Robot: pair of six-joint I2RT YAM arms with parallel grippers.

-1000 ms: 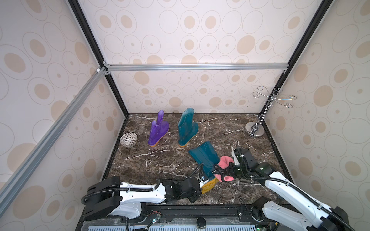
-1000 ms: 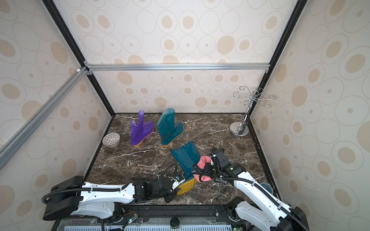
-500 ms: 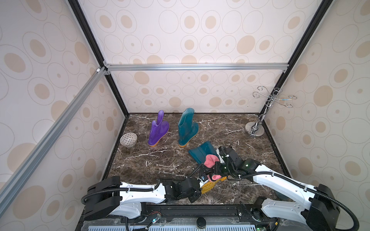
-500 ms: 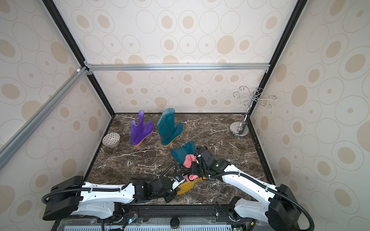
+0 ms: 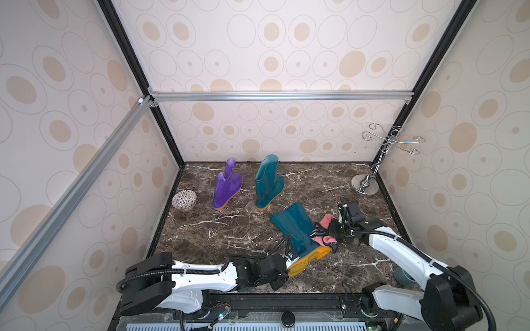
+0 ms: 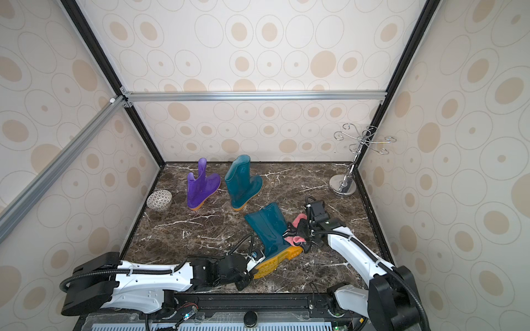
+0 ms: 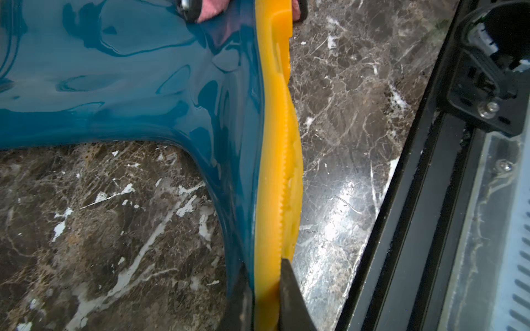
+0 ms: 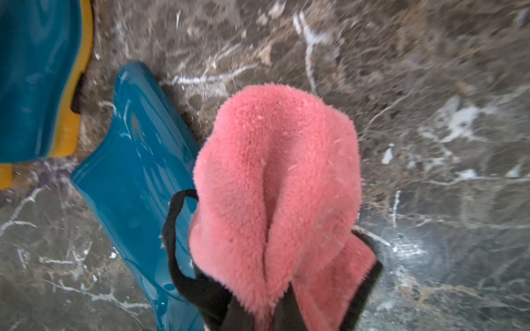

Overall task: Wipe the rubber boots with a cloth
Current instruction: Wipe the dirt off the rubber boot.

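Nearest, the left pincer (image 7: 265,298) is pinched narrow on the yellow sole (image 7: 275,143) of the lying teal boot (image 5: 298,229), which rests on its side on the brown bench (image 5: 229,229). Just beside that boot, the right pincer (image 5: 333,233) is squeezed tight on the pink cloth (image 8: 272,177), which hangs bunched up; I cannot tell if it touches the boot. Farther back, the purple boot (image 5: 226,186) and the standing teal boot (image 5: 266,183) stand side by side. A patterned ball (image 5: 184,200) sits by the left wall, a metal stand (image 5: 364,186) in the far right corner.

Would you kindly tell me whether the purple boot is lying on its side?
No, the purple boot stands upright on its sole, with its shaft pointing up.
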